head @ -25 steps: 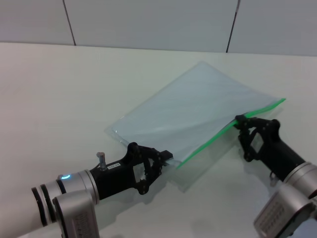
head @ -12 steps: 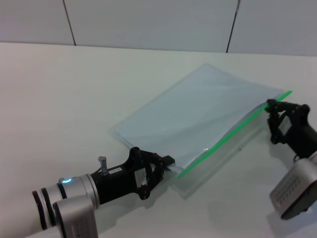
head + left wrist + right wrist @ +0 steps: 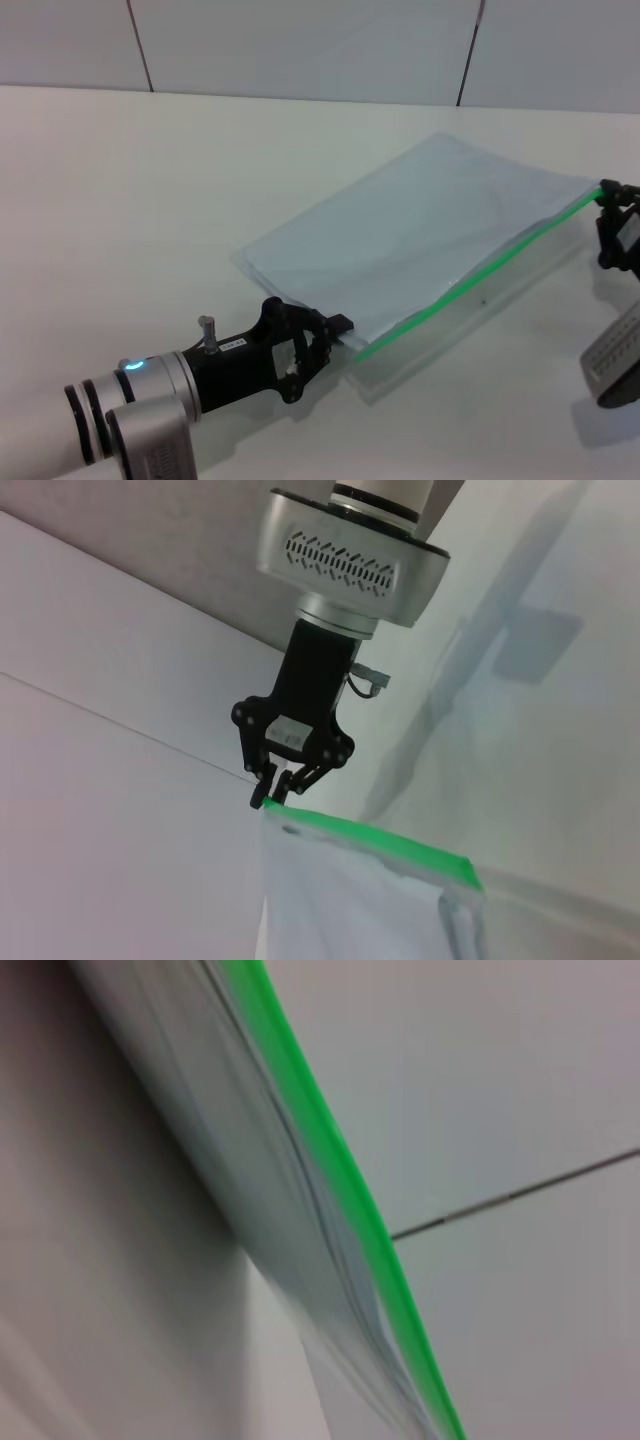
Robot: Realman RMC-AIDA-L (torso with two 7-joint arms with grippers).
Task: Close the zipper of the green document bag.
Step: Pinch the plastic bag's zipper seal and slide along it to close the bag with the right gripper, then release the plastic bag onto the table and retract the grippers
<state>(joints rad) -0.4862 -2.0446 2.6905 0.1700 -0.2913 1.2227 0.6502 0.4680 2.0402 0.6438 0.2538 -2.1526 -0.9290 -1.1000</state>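
The green document bag (image 3: 420, 235) lies slantwise on the white table, a translucent pale blue pouch. Its zipper (image 3: 480, 272), a bright green strip, runs along the near long edge and is raised a little off the table. My left gripper (image 3: 338, 328) is shut on the bag's near corner, at the zipper's lower end. My right gripper (image 3: 606, 190) sits at the strip's far right end. In the left wrist view the right gripper (image 3: 272, 796) is pinched shut at the tip of the zipper (image 3: 380, 846); the slider is hidden between its fingers. The right wrist view shows the zipper (image 3: 340, 1185) and the bag (image 3: 220, 1150) close up.
The white table (image 3: 150, 200) spreads out to the left and behind the bag. A grey panelled wall (image 3: 300, 45) with dark seams stands at the back. My right arm's body is cut off by the picture's right edge.
My right gripper has slid right and farther away along the green strip, from about its middle to its far end. The bag has shifted slightly right. The left gripper has stayed in place.
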